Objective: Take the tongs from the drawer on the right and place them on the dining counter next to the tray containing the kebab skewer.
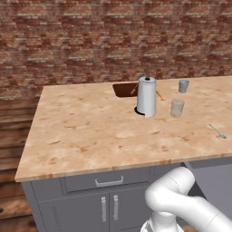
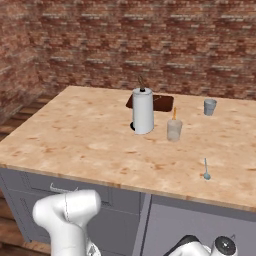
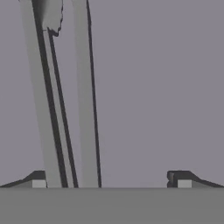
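Grey fills the hand view: flat grey panels of the plain grey cabinet drawer [image 3: 166, 87], and across them two long grey metal blades of the tongs [image 3: 65, 109] running from the bottom toward the top left, one dark-edged arm beside the other, with a ragged darker end near the top. The gripper [image 3: 111, 183] is wide open, its two dark tips well apart at the bottom, the left tip just beside the tongs and the right tip far off over bare panel, and it holds nothing. On the long peach-tan speckled stone surface [image 1: 90, 131] the shallow dark reddish-brown tray [image 1: 124, 89] lies behind the white paper-towel roll [image 1: 146, 96], the thin orange-brown kebab skewer [image 2: 174, 113] poking out near a clear glass [image 2: 174, 130]; a small grey cup [image 2: 210, 107] and a thin silver spoon [image 2: 206, 170] sit well apart to the right. The step in hand looks like the grasp inside the drawer: I would shift the gripper sideways until both blades lie midway between the tips, keep the tips square across the blades, lower fully, then close so both arms are pinched together and cannot spring apart. No brand, label or writing can be read anywhere
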You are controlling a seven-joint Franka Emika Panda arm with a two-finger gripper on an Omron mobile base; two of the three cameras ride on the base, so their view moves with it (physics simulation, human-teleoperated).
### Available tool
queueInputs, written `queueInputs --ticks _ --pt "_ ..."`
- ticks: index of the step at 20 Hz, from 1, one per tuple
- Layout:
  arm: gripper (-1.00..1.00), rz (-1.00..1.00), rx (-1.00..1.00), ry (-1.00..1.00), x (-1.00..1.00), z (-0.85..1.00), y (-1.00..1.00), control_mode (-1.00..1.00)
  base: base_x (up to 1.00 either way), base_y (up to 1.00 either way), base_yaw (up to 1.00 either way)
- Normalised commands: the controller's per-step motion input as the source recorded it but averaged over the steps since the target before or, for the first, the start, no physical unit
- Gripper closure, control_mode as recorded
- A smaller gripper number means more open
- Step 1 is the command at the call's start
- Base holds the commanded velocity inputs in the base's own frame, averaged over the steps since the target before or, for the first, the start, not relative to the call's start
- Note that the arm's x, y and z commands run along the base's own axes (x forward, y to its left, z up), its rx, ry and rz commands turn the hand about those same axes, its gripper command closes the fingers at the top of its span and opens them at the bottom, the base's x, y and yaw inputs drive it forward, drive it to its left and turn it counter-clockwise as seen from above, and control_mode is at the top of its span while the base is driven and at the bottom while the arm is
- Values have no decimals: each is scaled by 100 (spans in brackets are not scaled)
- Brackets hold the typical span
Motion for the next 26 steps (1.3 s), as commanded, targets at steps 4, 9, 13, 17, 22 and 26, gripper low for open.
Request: queueInputs --ticks 4,9,13,17,22,26 --pt "-100 0 0 -1 -2 -6 1 -100 0 0 0" --pt "-100 0 0 0 -2 0 9 -100 0 0 0" --pt "-100 1 0 0 0 -26 6 -100 0 0 0" --pt "100 2 0 0 0 -43 14 -100 0 0 0" --pt "100 2 0 0 0 -38 4 -100 0 0 0" --pt "100 4 0 0 0 -37 0 -100 0 0 0"
